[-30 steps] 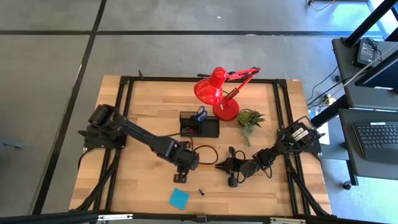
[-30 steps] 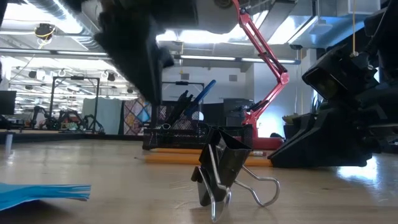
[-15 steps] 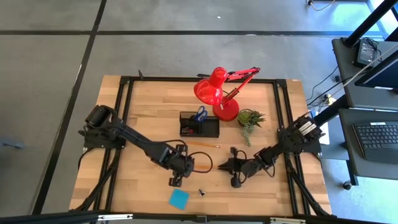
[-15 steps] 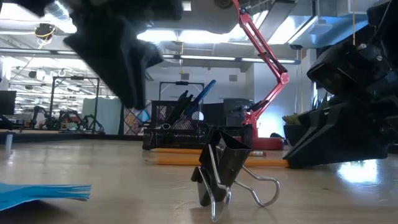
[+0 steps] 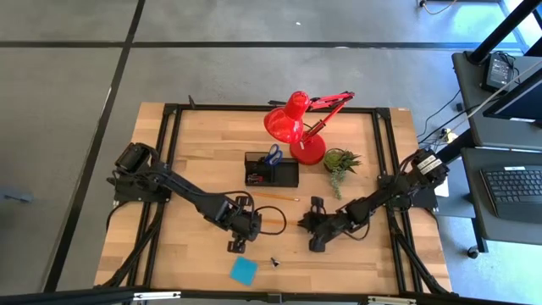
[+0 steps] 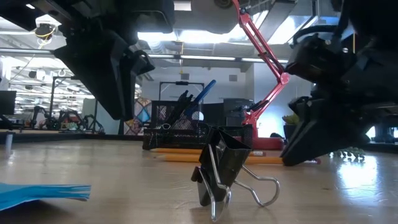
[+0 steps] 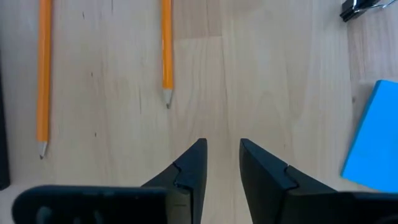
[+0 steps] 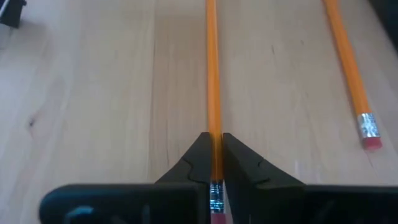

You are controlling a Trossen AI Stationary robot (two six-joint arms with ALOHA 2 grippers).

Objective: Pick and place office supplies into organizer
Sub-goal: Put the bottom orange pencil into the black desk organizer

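Organizer (image 5: 272,172) sits mid-table by the lamp base (image 5: 310,151), scissors already in it; right gripper (image 8: 214,163) pinched on one orange pencil (image 8: 213,74) near its eraser end, probably for lifting; left gripper (image 7: 222,167) slightly apart, empty, over bare wood; second pencil (image 5: 275,196), sticky pad (image 5: 244,270), binder clip (image 6: 227,171) lie loose, open room around each.

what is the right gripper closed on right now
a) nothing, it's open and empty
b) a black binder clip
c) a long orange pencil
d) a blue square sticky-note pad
c, in the right wrist view the right gripper has its two dark fingers pinched against the long orange pencil, near its eraser end, while a second orange pencil lies free on the wooden table.
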